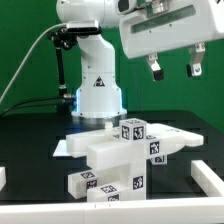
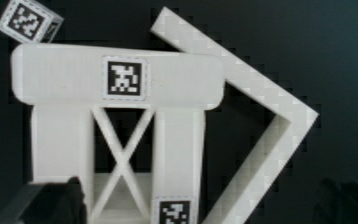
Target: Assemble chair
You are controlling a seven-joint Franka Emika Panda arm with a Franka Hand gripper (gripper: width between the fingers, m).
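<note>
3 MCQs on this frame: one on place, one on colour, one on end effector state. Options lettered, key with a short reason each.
1. Where is the end effector relative to the chair parts?
A. Above them, apart
B. Touching them
C. Beneath the table

2. What colour is the table surface?
A. White
B. Black
C. Green

3. What is the end effector's state?
A. Shut on a chair part
B. Open, holding nothing
C. Shut, empty

Answers:
1. A: the exterior view shows clear space between the fingers and the parts.
2. B: the surface around the parts is black.
3. B: the fingers stand apart with nothing between them.
</note>
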